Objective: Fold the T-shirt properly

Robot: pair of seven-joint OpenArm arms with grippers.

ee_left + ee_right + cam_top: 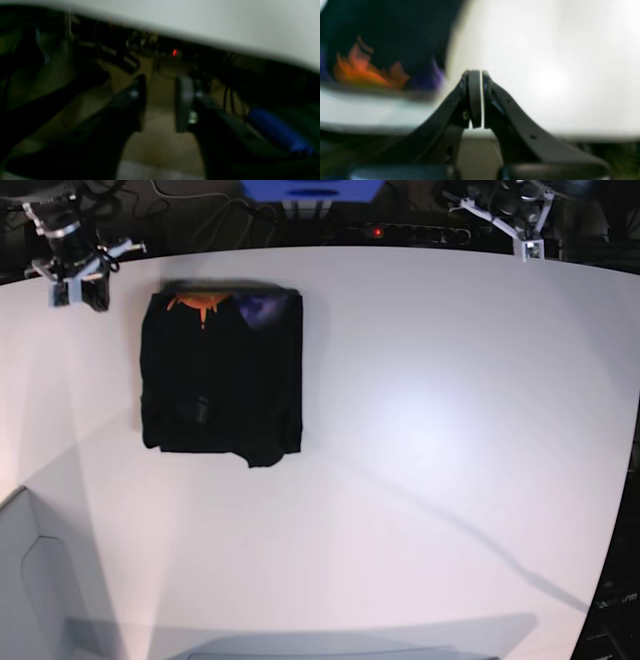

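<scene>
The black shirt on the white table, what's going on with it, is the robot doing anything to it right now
Nothing is handling it at the moment. The T-shirt lies folded into a compact rectangle on the white table, with its orange and purple print showing along the far edge. Both arms are pulled back at the far corners. The right gripper sits beside the shirt with its jaws closed on nothing, and the left gripper is off the table edge with its jaws apart and empty. The folding looks finished.
</scene>
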